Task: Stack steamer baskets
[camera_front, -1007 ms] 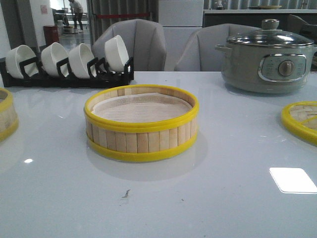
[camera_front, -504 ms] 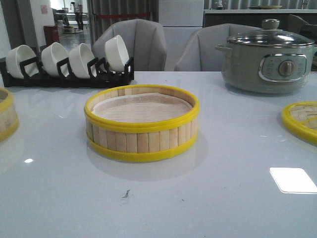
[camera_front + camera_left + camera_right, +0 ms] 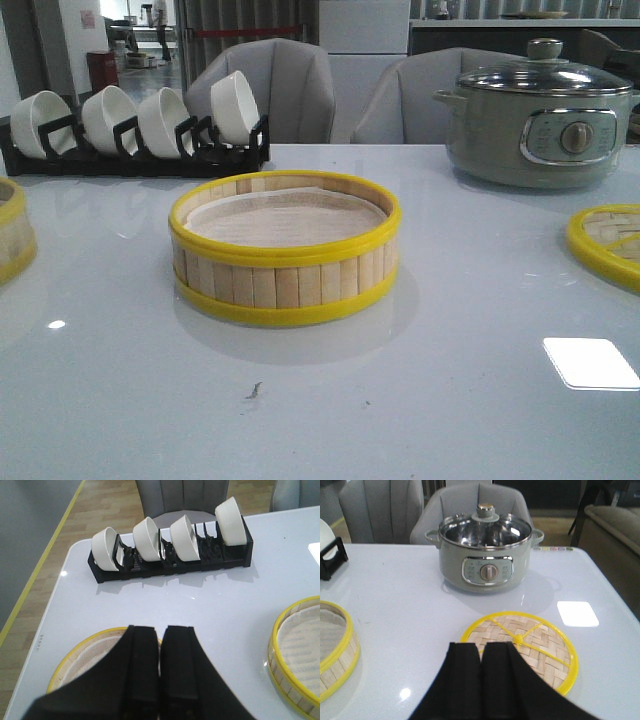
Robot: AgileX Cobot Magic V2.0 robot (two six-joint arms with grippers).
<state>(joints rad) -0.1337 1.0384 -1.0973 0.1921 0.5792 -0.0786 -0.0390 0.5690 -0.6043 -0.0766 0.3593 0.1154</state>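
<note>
Nothing's been stacked yet from where I'm sitting, so I'd call this early on: right arm already moving, no basket picked up. Using the centre steamer basket (image 3: 285, 248) as my landmark, the second steamer basket (image 3: 12, 238) sits well off to its left at the table edge, and the left gripper (image 3: 160, 672) hangs right above that one, fingers pressed together and holding nothing. The right gripper (image 3: 481, 680) is likewise squeezed shut and empty, hovering over the woven lid (image 3: 522, 645) off to the right of the centre basket. My guess for the next move: the left fingers need to spread, drop onto the rim of the left basket, then carry it across and set it squarely on the centre one. Count-wise I get two baskets, one lid, one grey electric pot (image 3: 540, 115) behind and right of centre, and four white bowls (image 3: 150, 537) in one black rack (image 3: 172, 565) behind and left.
</note>
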